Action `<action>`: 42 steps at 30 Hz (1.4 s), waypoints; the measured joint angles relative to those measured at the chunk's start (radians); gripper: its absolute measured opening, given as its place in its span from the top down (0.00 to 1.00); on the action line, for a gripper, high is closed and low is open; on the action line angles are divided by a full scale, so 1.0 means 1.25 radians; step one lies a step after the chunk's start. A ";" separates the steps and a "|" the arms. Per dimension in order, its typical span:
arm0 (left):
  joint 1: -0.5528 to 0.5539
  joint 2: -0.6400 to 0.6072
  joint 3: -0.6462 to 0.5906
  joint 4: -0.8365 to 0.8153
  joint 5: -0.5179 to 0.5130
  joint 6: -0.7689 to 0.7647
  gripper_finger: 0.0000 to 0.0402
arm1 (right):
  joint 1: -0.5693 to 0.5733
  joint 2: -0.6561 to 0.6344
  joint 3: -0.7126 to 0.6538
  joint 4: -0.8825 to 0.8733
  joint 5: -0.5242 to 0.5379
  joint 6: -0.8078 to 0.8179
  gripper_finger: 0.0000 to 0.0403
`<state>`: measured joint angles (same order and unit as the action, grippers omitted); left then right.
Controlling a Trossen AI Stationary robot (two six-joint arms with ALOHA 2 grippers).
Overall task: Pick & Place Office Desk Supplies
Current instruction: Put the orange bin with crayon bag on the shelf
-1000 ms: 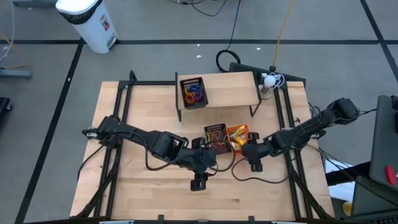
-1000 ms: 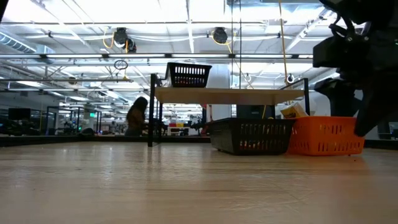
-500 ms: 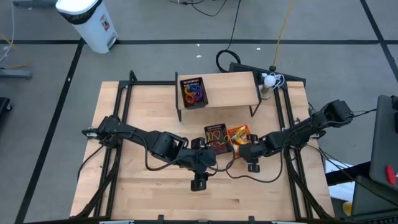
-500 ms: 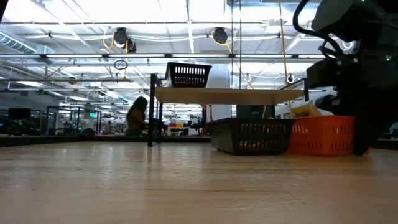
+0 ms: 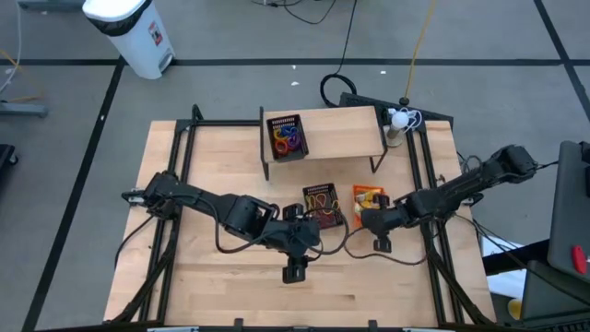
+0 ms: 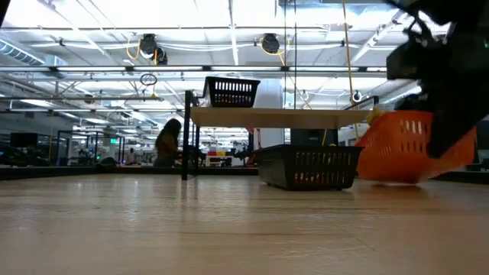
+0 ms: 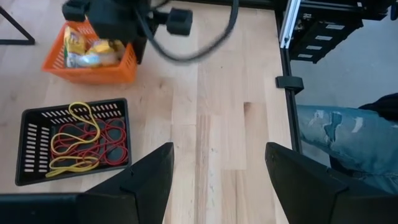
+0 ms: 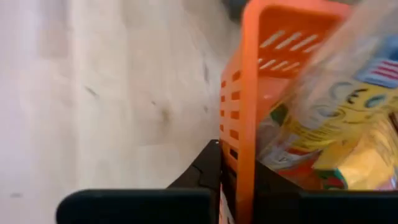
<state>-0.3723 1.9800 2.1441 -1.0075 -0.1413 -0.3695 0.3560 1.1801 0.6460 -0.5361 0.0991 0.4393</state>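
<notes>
An orange basket (image 5: pixel 369 196) with yellow packets sits tilted right of a black basket (image 5: pixel 321 201) of red and yellow elastic loops. My right gripper (image 8: pixel 239 180) is shut on the orange basket and comes in from the table's right side (image 5: pixel 367 218). My left gripper (image 7: pixel 217 158) hangs open over bare wood near the black basket (image 7: pixel 74 140), touching nothing. A second black basket (image 5: pixel 286 136) with coloured rings stands on the wooden shelf (image 5: pixel 341 129) at the back. My right gripper pinches the orange basket's upright wall at its rim (image 8: pixel 244 124), one finger inside the basket and one outside. The fingers slant down from the table's right and near side. The basket (image 6: pixel 405 145) is tilted, its held side raised; whether its low edge touches the table I cannot tell.
The shelf stands on thin black legs (image 6: pixel 186 145) over the table's far middle. Black frame rails (image 5: pixel 429 184) run along both sides of the table. A person's leg in jeans (image 7: pixel 348 137) shows beyond the near edge. Bare wood (image 5: pixel 240 286) lies along the near edge.
My right gripper has taken hold of the orange basket and drawn it toward the table's right edge, away from the black basket. The basket stood flat before; now it is tipped, its held side up.
</notes>
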 joint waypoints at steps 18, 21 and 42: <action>0.001 0.000 0.000 -0.048 -0.001 -0.023 0.36 | 0.057 -0.149 0.148 -0.049 0.009 -0.128 1.00; 0.000 0.000 0.000 -0.053 -0.001 -0.026 0.36 | 0.056 -0.139 0.214 -0.133 0.045 -0.131 1.00; -0.002 0.000 0.000 -0.054 0.000 -0.034 0.36 | -0.084 0.010 0.548 -0.557 0.047 -0.136 1.00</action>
<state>-0.3752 1.9804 2.1440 -1.0744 -0.1417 -0.4124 0.2515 1.1922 1.3307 -1.2318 0.1577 0.2698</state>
